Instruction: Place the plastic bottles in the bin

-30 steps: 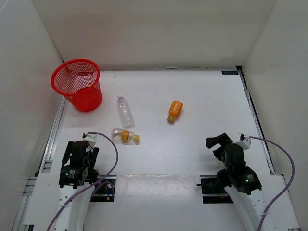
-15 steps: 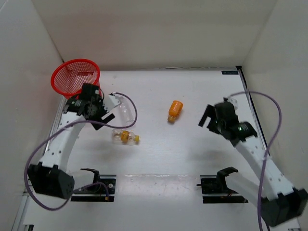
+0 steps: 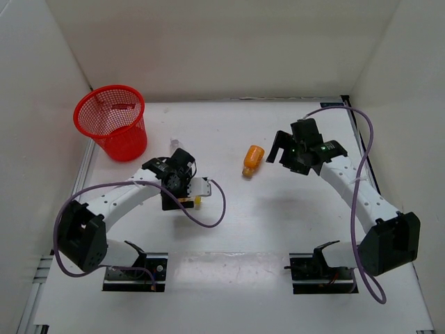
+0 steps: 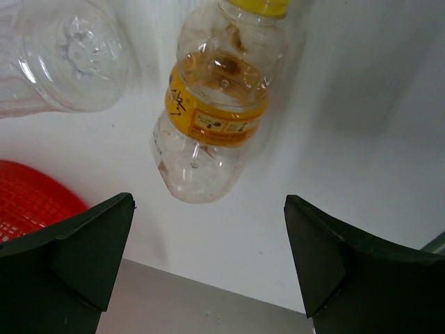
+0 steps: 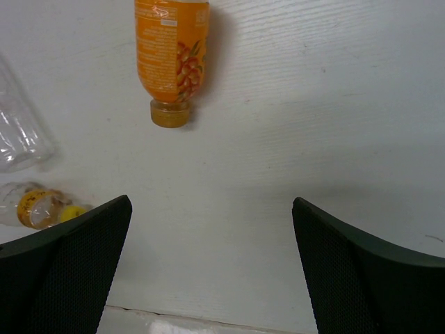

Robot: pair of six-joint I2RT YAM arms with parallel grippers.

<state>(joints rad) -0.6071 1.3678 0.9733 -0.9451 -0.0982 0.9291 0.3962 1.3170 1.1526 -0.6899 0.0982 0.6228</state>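
The red mesh bin [image 3: 111, 122] stands at the far left; its rim shows in the left wrist view [image 4: 28, 209]. The short clear bottle with an orange-yellow label [image 3: 189, 201] lies under my left gripper [image 3: 174, 197], which is open and hovers above it; its base lies just beyond and between the fingers in the left wrist view [image 4: 212, 104]. The slim clear bottle [image 3: 176, 147] is partly hidden by the left arm; its base shows close by [image 4: 66, 59]. The all-orange bottle [image 3: 253, 160] lies mid-table. My right gripper [image 3: 286, 156] is open, just right of it, empty; the bottle [image 5: 172, 56] lies beyond the fingers.
White walls enclose the table on three sides. A metal rail [image 3: 82, 182] runs along the left edge below the bin. The two arm bases [image 3: 306, 268] sit at the near edge. The slim bottle [image 5: 17, 139] and the short one [image 5: 42, 207] show at the left of the right wrist view.
Both arms have swung out from their folded pose. The left gripper moved from beside the bin to above the short bottle. The right gripper moved up and left toward the orange bottle.
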